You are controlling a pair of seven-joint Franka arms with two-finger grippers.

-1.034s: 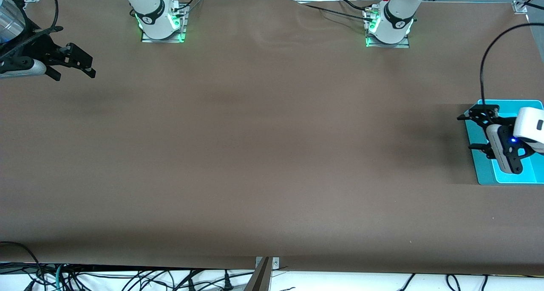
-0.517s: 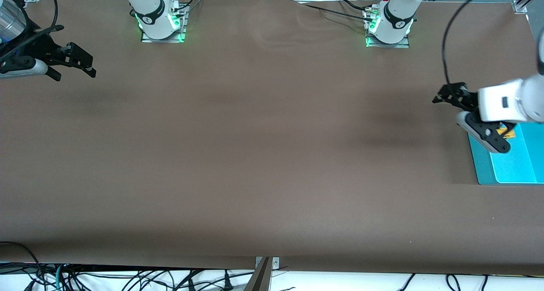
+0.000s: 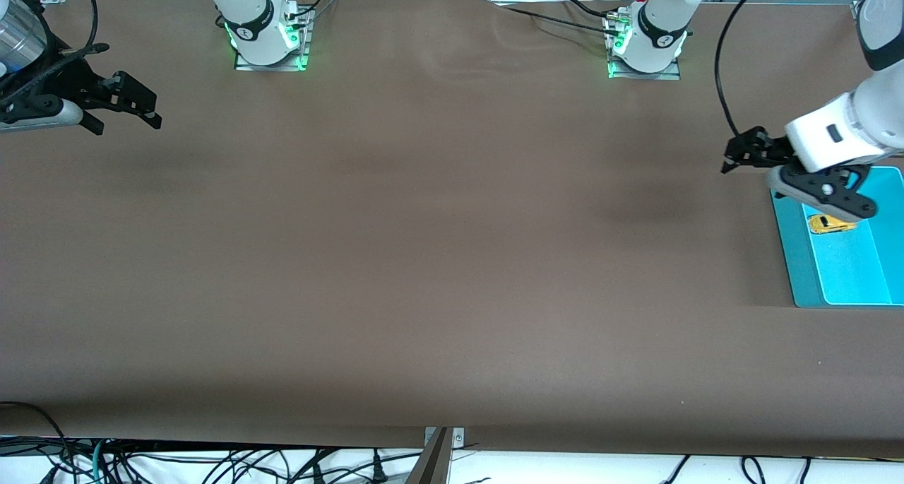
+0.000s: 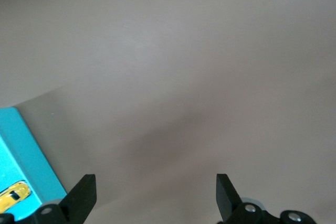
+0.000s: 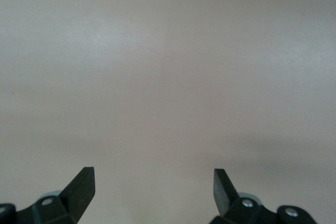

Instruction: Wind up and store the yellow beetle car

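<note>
The yellow beetle car (image 3: 828, 224) lies in the teal tray (image 3: 789, 258) at the left arm's end of the table, partly under the left arm's wrist. It also shows in the left wrist view (image 4: 13, 196), on the tray (image 4: 23, 153). My left gripper (image 3: 734, 153) is open and empty, up over the bare table beside the tray's edge; it shows open in its own view (image 4: 156, 192). My right gripper (image 3: 152, 109) is open and empty, waiting over the right arm's end of the table, with only bare table in its view (image 5: 154, 190).
The brown table (image 3: 438, 244) carries nothing else. The two arm bases (image 3: 268, 35) (image 3: 646, 42) stand along its edge farthest from the front camera. A black cable (image 3: 724, 60) hangs over the table by the left arm.
My left gripper has lifted out of the tray and swung over the table beside it, leaving the yellow car lying in the tray. The right arm has hardly moved.
</note>
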